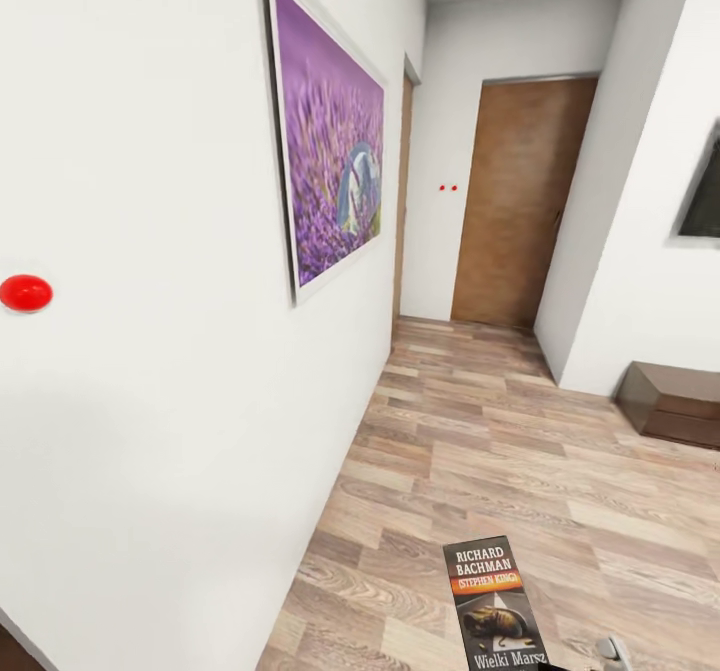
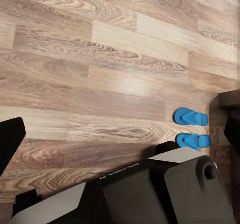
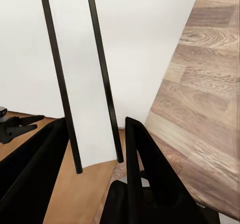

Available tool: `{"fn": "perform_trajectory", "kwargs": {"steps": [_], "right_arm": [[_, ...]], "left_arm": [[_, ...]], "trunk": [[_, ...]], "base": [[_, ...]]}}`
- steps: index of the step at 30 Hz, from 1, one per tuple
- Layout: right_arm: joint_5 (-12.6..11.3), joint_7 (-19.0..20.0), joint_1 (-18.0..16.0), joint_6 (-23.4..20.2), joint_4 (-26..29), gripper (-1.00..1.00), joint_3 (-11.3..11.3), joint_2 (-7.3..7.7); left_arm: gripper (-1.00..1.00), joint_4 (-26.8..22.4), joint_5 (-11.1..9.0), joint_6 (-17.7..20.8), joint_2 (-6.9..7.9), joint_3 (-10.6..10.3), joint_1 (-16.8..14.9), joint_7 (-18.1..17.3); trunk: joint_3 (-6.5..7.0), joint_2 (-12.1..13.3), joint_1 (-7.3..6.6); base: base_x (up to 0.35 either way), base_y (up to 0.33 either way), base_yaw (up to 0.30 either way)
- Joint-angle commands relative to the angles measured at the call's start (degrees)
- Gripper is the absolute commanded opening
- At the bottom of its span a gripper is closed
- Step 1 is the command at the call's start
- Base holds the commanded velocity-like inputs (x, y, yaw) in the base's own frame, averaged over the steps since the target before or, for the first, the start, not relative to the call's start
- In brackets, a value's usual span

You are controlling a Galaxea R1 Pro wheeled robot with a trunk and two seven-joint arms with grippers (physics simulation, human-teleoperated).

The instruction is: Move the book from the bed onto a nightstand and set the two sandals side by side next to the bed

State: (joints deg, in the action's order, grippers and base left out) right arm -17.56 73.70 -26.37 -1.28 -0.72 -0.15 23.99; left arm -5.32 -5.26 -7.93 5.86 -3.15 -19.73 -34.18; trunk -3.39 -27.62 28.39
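Note:
The book (image 1: pixel 495 611), a thin dark paperback with "Richard Bachman" in white and an orange band, hangs above the wood floor at the bottom of the head view. In the right wrist view it stands edge-on (image 3: pixel 82 83), white pages between dark covers, and my right gripper (image 3: pixel 92 154) is shut on its lower end. The two sandals (image 2: pixel 191 117) (image 2: pixel 193 140), bright blue, lie side by side on the planks beside a dark brown edge (image 2: pixel 229 98) that I cannot identify. My left gripper (image 2: pixel 120 134) is open above the floor, with nothing between its fingers (image 2: pixel 10 144).
A white wall with a purple framed picture (image 1: pixel 330 151) runs close along my left. A brown door (image 1: pixel 520 201) closes the corridor ahead. A low dark-brown wooden piece (image 1: pixel 675 401) stands at the right under a black screen (image 1: pixel 705 191). My dark base (image 2: pixel 150 194) sits near the sandals.

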Motion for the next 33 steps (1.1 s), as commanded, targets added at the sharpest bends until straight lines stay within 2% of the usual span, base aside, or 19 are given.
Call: {"fn": "perform_trajectory", "kwargs": {"steps": [1,10,22,33], "right_arm": [[-0.10,0.15,-0.09,-0.13,-0.07,-1.00,-0.12,0.00],[-0.10,0.21,-0.09,-0.13,-0.07,-1.00,-0.12,0.00],[-0.10,0.30,-0.09,-0.13,-0.07,-1.00,-0.12,0.00],[-0.10,0.31,-0.08,-0.13,-0.07,-1.00,-0.12,0.00]], "left_arm": [[1.00,0.05,-0.54,-0.15,0.03,-0.36,-0.04,-0.19],[1.00,0.05,-0.54,-0.15,0.03,-0.36,-0.04,-0.18],[1.00,0.05,-0.54,-0.15,0.03,-0.36,-0.04,-0.18],[1.00,0.05,-0.54,-0.15,0.03,-0.36,-0.04,-0.18]], "trunk": [[-0.11,-0.11,0.03],[-0.10,-0.11,0.03],[-0.10,-0.11,0.03],[-0.10,-0.11,0.03]], "base": [[0.001,0.000,-0.271],[0.013,0.000,-0.109],[0.286,0.000,-0.017],[0.074,0.000,-0.229]]}}
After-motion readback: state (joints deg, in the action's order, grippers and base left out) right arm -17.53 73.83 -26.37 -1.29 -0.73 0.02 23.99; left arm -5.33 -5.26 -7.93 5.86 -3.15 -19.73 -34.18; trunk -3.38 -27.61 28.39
